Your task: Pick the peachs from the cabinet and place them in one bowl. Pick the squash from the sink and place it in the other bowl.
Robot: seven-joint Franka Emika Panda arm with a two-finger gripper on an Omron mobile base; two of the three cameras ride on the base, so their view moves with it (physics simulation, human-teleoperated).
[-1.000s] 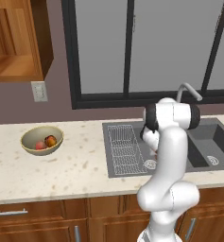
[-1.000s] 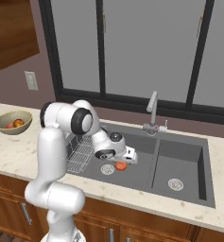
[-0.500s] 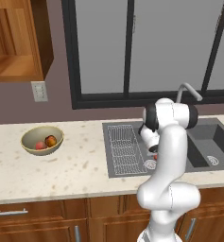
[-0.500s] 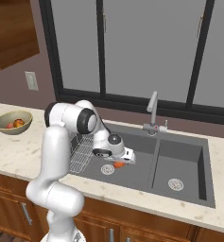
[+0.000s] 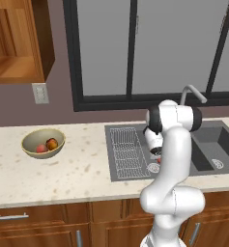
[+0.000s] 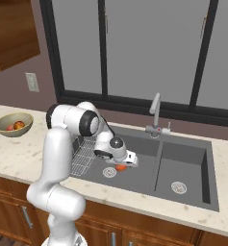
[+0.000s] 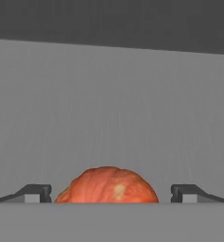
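Observation:
The squash (image 7: 107,185), an orange-red lump, lies on the floor of the sink's left basin (image 6: 139,180). My gripper (image 7: 111,193) is open and low over it, one fingertip (image 7: 38,193) on each side, apart from it. From the right base view the gripper (image 6: 124,163) hangs just above the squash (image 6: 120,167). Two peachs (image 5: 51,144) (image 5: 41,148) rest in the pale tan bowl (image 5: 34,137) on the counter at the left. The cabinet (image 5: 19,43) stands open at upper left. The other bowl is out of view.
A wire rack (image 5: 128,150) lies in the left part of the sink, and a curved silver tap (image 6: 155,113) rises behind it. The right basin (image 6: 180,170) has a round drain. Dark-framed windows run behind the counter.
The hand has come down a little closer to the squash in the left basin. Its jaws stay open, and the bowl and peachs have not moved.

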